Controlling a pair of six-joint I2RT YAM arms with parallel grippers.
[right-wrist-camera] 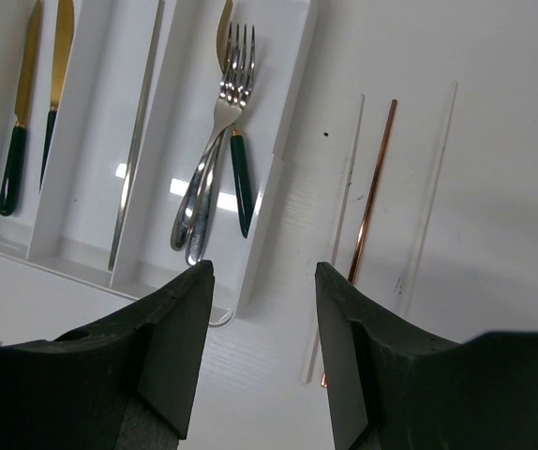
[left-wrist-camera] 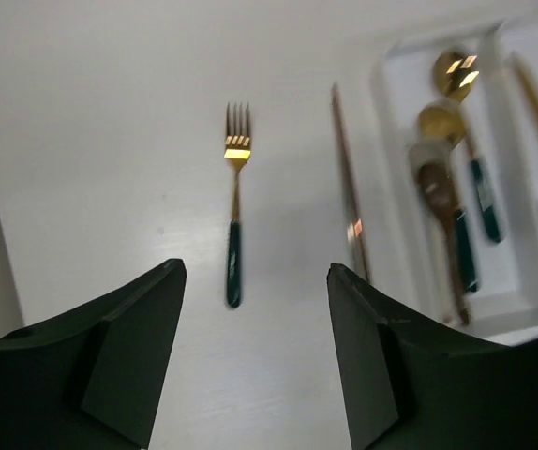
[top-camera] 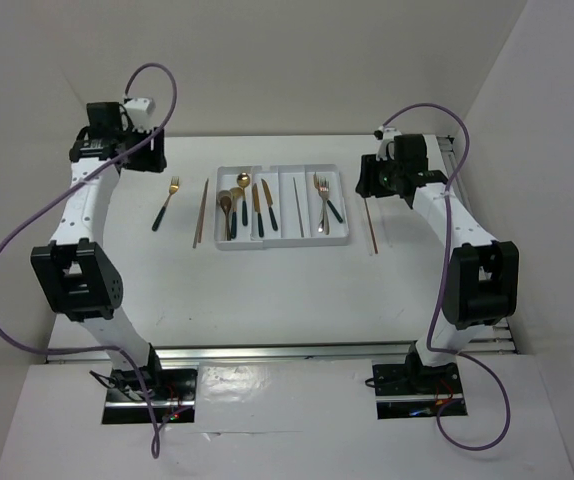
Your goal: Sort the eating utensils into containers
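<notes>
The white table (top-camera: 267, 290) carries a white tray (top-camera: 283, 244) set mid-width toward the far edge, its four compartments running far-to-near. The left gripper (left-wrist-camera: 255, 272) hangs over the far-left part of the table with its jaws spread wide and nothing between them; the right gripper (right-wrist-camera: 261, 272) is near the tray's right side, half open and empty. From left to right the tray holds spoons (top-camera: 232, 205), knives (top-camera: 261, 205), a thin chopstick (top-camera: 298, 207) and forks (top-camera: 324, 205) (all lengthwise, heads toward the far edge). On the table left of the tray lie two brown-gold chopsticks (top-camera: 201, 212) and, further left, a loose fork (left-wrist-camera: 235, 225), tines pointing far, teal handle near. A copper chopstick (right-wrist-camera: 372, 202) lies just right of the tray, parallel to it.
</notes>
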